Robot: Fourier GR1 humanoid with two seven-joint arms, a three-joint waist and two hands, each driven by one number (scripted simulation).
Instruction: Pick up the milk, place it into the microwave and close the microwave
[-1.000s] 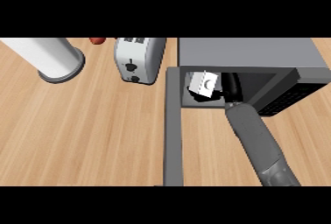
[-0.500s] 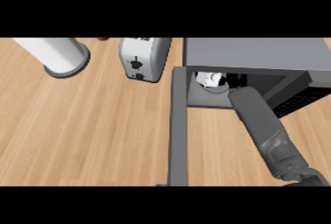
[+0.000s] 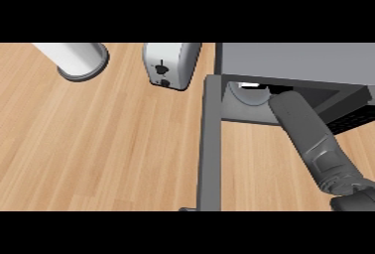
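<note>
The grey microwave (image 3: 300,62) stands at the upper right, and its door (image 3: 210,149) hangs open toward me along the cavity's left side. My right forearm (image 3: 307,134) reaches up from the lower right into the cavity. Only a dark sliver of the right hand (image 3: 277,90) shows under the microwave's top. A small white bit of the milk carton (image 3: 249,85) shows just inside, above the round turntable (image 3: 247,97). The rest of the carton is hidden, so I cannot see if the hand holds it. My left hand is out of view.
A silver toaster (image 3: 172,64) stands just left of the microwave. A white cylinder on a grey base (image 3: 77,58) is at the upper left. Wooden counter (image 3: 95,144) spreads to the left of the open door.
My right arm has pushed deeper into the microwave. The milk carton, plainly visible in the cavity mouth before, has gone further in and is almost hidden. The hand has slipped under the top.
</note>
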